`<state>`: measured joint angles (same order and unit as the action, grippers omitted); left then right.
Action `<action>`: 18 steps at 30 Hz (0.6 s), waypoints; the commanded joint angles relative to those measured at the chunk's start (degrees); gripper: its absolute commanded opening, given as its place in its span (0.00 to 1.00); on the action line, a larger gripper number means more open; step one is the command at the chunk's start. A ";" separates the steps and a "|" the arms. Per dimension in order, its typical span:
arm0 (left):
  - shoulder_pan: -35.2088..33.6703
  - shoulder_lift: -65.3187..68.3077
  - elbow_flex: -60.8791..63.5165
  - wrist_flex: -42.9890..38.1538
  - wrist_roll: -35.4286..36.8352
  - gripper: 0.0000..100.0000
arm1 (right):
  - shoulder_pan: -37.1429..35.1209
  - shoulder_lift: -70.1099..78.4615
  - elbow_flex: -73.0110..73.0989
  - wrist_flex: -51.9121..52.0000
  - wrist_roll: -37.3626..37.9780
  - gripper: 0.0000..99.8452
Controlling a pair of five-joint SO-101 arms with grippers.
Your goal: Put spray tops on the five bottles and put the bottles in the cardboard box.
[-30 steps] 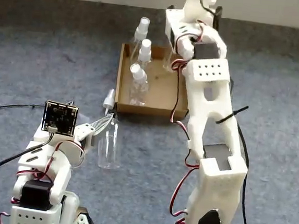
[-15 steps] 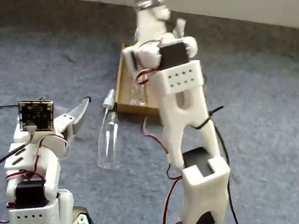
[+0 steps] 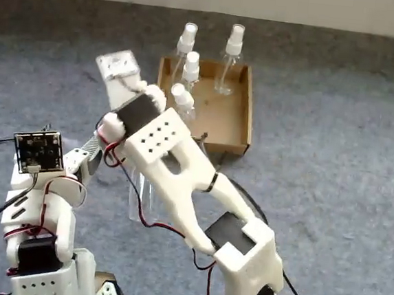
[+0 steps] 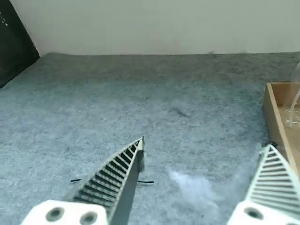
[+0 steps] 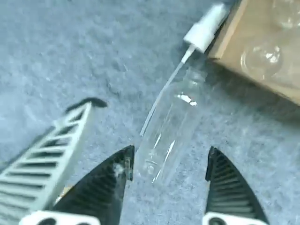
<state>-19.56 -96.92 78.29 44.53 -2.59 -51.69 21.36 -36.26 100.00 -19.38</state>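
A clear bottle (image 5: 171, 126) lies on the grey carpet just in front of the cardboard box (image 3: 244, 117). Its white spray top (image 5: 204, 30) rests loose by the neck, the thin tube running along the bottle. My right gripper (image 5: 168, 168) hangs open right above this bottle, one finger to each side and not touching. In the high view the right arm (image 3: 175, 159) covers most of the bottle (image 3: 137, 201). My left gripper (image 4: 206, 147) is open and holds nothing, low over the carpet to the left of the bottle. Several capped bottles (image 3: 189, 67) stand in the box.
The box wall (image 4: 276, 117) lies close to the left gripper's far finger. One ribbed left finger (image 5: 51, 145) sits beside the right gripper. A thin black cable (image 3: 8, 140) lies on the carpet at the far left. Open carpet stretches right of the box.
The right arm has swung from the back right of the box across to the left, ending over the lying bottle. The left gripper has drawn back left, away from the bottle.
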 commanded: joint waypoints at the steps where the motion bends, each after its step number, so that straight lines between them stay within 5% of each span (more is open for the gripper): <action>1: -1.01 0.04 -0.75 -1.32 0.35 0.35 | -0.75 -3.65 6.11 -2.59 -0.79 0.20; 18: -0.84 0.04 -0.66 -1.32 0.35 0.35 | -0.57 -3.74 33.27 -24.04 -1.23 0.19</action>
<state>-20.00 -96.92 78.29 44.53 -2.59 -52.13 20.84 -4.97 77.93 -19.91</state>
